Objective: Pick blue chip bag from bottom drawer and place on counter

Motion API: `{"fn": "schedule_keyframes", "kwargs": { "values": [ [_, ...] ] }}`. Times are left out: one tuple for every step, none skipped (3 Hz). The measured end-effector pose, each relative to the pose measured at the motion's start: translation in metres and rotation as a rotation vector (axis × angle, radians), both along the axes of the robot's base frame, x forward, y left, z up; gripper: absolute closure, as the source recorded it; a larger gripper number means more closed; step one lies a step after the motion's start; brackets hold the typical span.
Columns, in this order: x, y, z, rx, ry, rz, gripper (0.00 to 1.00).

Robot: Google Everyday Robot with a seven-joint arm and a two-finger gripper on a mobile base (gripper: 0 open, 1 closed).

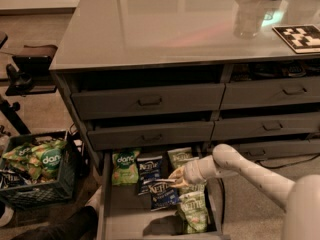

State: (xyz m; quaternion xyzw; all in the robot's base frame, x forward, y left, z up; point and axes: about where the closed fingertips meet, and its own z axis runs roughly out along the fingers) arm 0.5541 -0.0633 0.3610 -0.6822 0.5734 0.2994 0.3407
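The bottom drawer is pulled open below the cabinet. The blue chip bag, navy with a white Kettle label, hangs tilted over the middle of the drawer. A darker second blue Kettle bag lies just behind it. My gripper reaches in from the right on the white arm. It is raised above the drawer floor and shut on the blue chip bag's upper right edge. The bag is lifted off the drawer floor. The glossy grey-green counter spans the cabinet top.
A green Dang bag and three pale green Kettle bags also lie in the drawer. Closed drawers with bar handles sit above. A crate of bags stands on the floor at left. A checkered tag lies on the counter.
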Motion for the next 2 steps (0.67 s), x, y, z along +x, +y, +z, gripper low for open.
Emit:
{"fn": "schedule_keyframes", "kwargs": {
  "values": [
    [-0.0246, -0.0036, 0.0266, 0.051, -0.043, 0.014, 1.00],
    [-0.0279, -0.0049, 0.0264, 0.054, -0.042, 0.013, 1.00]
  ]
}}
